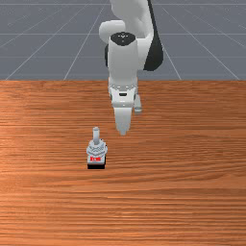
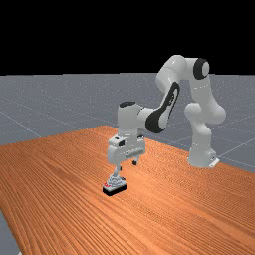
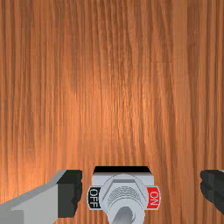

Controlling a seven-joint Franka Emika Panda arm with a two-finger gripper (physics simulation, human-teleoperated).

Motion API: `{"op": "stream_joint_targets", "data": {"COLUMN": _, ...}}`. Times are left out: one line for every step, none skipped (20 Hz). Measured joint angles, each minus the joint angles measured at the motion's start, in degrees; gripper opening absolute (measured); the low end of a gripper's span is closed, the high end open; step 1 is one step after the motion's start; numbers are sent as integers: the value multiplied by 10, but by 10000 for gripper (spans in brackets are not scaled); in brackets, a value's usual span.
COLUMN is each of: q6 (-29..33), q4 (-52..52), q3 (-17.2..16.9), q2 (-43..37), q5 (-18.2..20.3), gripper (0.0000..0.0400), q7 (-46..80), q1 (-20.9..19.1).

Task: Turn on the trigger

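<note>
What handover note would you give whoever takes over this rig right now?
Hand: open, above the table near the switch, not touching it.
Switch: on the table, to the front view's left of the hand. Its lever seems to lean away from the red ON label.
Done: hand open and close by; lever apparently not yet thrown.
Left: line up with the lever, push it toward ON.

On the table (image 1: 192, 197), we have the toggle switch (image 1: 96, 150) at the front view's left of our gripper (image 2: 127, 166), nearer that camera. The wrist view puts it between our fingers (image 3: 70, 193), OFF label (image 3: 94, 197) toward one, ON label (image 3: 153, 197) toward the other, lever (image 3: 124, 215) on top.
</note>
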Motion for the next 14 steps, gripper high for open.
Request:
{"op": "stream_joint_targets", "data": {"q6": 0, "q4": 0, "q3": 0, "q2": 0, "q5": 0, "gripper": 249, "q7": 0, "q1": 0}}
{"op": "stream_joint_targets", "data": {"q6": 0, "q4": 0, "q3": 0, "q2": 0, "q5": 0, "gripper": 158, "q7": 0, "q1": 0}}
{"op": "stream_joint_targets", "data": {"q6": 0, "q4": -2, "q3": -2, "q2": -1, "q5": 0, "gripper": 253, "q7": 11, "q1": 2}}
{"op": "stream_joint_targets", "data": {"q6": -1, "q4": -4, "q3": -4, "q2": -2, "q5": 1, "gripper": 311, "q7": 17, "q1": 2}}
{"op": "stream_joint_targets", "data": {"q6": -1, "q4": -5, "q3": -5, "q2": -2, "q5": 1, "gripper": 346, "q7": 21, "q1": 3}}
{"op": "stream_joint_targets", "data": {"q6": -1, "q4": -6, "q3": -5, "q2": -2, "q5": 1, "gripper": 367, "q7": 24, "q1": 3}}
{"op": "stream_joint_targets", "data": {"q6": -1, "q4": -6, "q3": -5, "q2": -2, "q5": 1, "gripper": 380, "q7": 25, "q1": 3}}
{"op": "stream_joint_targets", "data": {"q6": 61, "q4": -102, "q3": -44, "q2": -42, "q5": -25, "gripper": 233, "q7": 155, "q1": 27}}
{"op": "stream_joint_targets", "data": {"q6": 88, "q4": -172, "q3": -82, "q2": -59, "q5": -47, "gripper": 143, "q7": 289, "q1": 44}}
{"op": "stream_joint_targets", "data": {"q6": 87, "q4": -207, "q3": -112, "q2": -62, "q5": -53, "gripper": 88, "q7": 419, "q1": 60}}
{"op": "stream_joint_targets", "data": {"q6": 69, "q4": -218, "q3": -135, "q2": -60, "q5": -46, "gripper": 54, "q7": 543, "q1": 75}}
{"op": "stream_joint_targets", "data": {"q6": 45, "q4": -214, "q3": -152, "q2": -54, "q5": -29, "gripper": 33, "q7": 661, "q1": 89}}
{"op": "stream_joint_targets", "data": {"q6": 22, "q4": -206, "q3": -163, "q2": -47, "q5": -11, "gripper": 20, "q7": 743, "q1": 97}}
{"op": "stream_joint_targets", "data": {"q6": 7, "q4": -200, "q3": -169, "q2": -43, "q5": 2, "gripper": 12, "q7": 791, "q1": 101}}
